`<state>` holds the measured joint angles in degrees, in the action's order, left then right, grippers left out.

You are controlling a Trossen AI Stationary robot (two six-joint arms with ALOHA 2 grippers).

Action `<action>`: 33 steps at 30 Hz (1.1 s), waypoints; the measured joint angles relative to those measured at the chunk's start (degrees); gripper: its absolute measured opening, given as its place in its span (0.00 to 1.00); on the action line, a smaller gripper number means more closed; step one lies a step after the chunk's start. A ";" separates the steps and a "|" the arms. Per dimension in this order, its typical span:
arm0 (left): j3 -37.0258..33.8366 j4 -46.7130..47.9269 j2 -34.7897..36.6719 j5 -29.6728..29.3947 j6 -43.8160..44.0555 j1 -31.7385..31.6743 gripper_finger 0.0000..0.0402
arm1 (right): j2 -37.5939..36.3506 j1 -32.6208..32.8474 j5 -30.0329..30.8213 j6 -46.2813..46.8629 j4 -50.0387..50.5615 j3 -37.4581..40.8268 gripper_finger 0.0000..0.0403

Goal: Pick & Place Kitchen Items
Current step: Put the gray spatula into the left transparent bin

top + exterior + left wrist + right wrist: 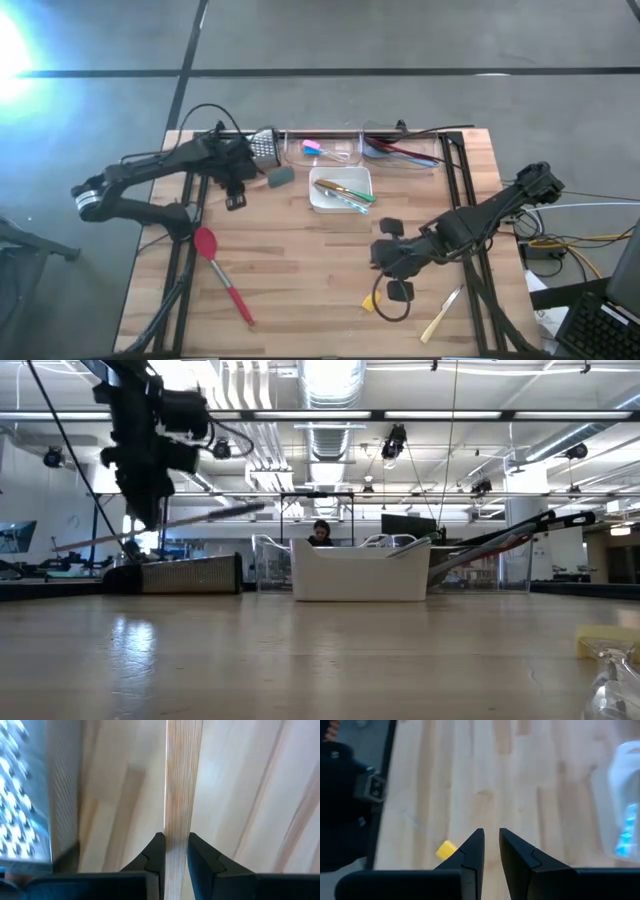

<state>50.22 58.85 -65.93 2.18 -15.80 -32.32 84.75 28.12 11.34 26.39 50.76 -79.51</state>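
Note:
My left gripper [236,198] hangs over the table's far left part, beside the steel grater, and is shut on a pale wooden stick [183,790]. In the low view the stick [215,515] shows well above the tabletop. A red spatula [222,272] lies flat on the wood near the left front. My right gripper [383,262] hovers over the right middle of the table, its fingers [492,845] a narrow gap apart with nothing between them. A small yellow piece [446,849] lies on the table just beside it. The stick's grey head hangs near the grater. My left gripper pinches the wooden stick between its two fingers, roughly at the middle of its length [176,832]. The fingers come from above, pointing steeply down, and lie across the stick. The stick is lifted clear of the table, nearly level, one end a little higher [255,509].
The steel box grater [263,148] lies at the far edge close to my left gripper. Two clear bins [322,150] [403,150] and a white square tray [318,200] hold utensils at the far middle. A pale wooden utensil [441,315] lies at the front right.

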 joint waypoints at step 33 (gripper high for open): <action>-8.35 -93.68 0.46 26.28 20.81 15.89 0.13 | -17.18 -8.91 31.45 -14.86 -51.78 23.71 0.23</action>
<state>41.87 -34.83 -65.47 28.46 5.02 -16.43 67.57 19.20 42.79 11.53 -1.02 -55.81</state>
